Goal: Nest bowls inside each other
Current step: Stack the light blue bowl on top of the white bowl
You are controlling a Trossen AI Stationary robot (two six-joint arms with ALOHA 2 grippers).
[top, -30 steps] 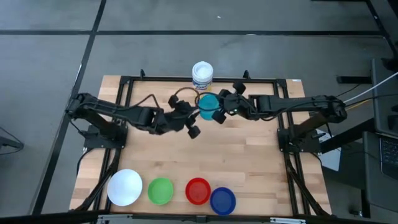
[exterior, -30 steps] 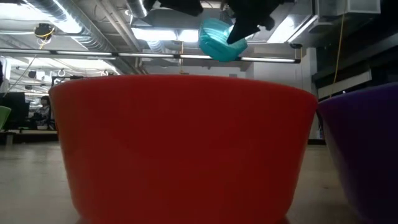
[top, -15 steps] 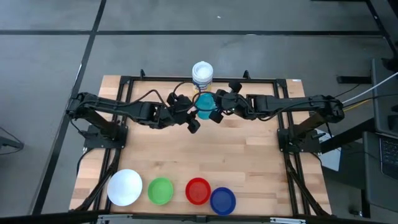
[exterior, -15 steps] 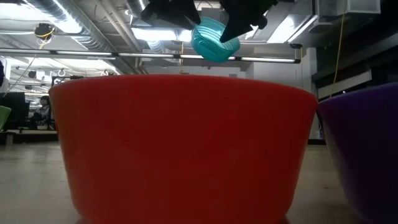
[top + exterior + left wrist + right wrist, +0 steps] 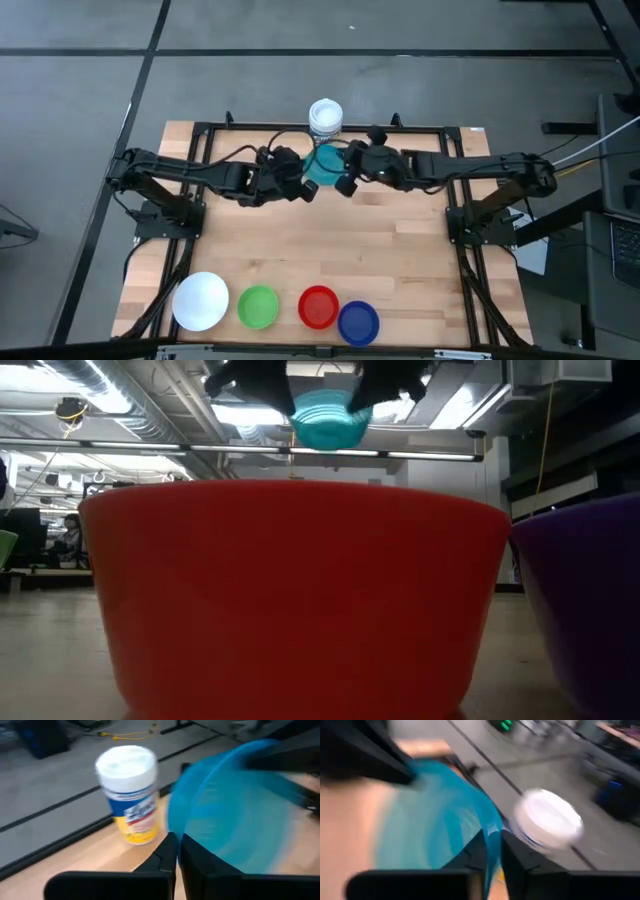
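Observation:
A teal bowl (image 5: 322,165) hangs in the air over the far middle of the table, and in the low view the teal bowl (image 5: 330,422) sits level. My left gripper (image 5: 306,186) comes at it from the table's left and is shut on its rim. From the right, my right gripper (image 5: 344,180) has the opposite rim between its fingers. The white bowl (image 5: 201,300), green bowl (image 5: 259,306), red bowl (image 5: 318,307) and dark blue bowl (image 5: 358,322) rest on their bases in a row at the near edge. My left gripper pinches the teal bowl's rim (image 5: 173,831) between its two fingers, one inside the bowl and one outside. It comes from the table's left, slanting down. The bowl is lifted clear of the table. My right gripper has the bowl's opposite rim (image 5: 492,837) between its two fingers, one inside and one outside. It comes from the table's right, slanting down.
A white canister (image 5: 325,117) with a yellow label stands upright at the table's far edge, just behind the teal bowl. A black frame (image 5: 200,135) runs around the tabletop. Bare wood lies between the arms and the row of bowls.
My left gripper has moved toward the table's far side, up to the teal bowl, and has shut on its rim. The bowl, tilted before in my right gripper, has turned level and shifted a little toward the left.

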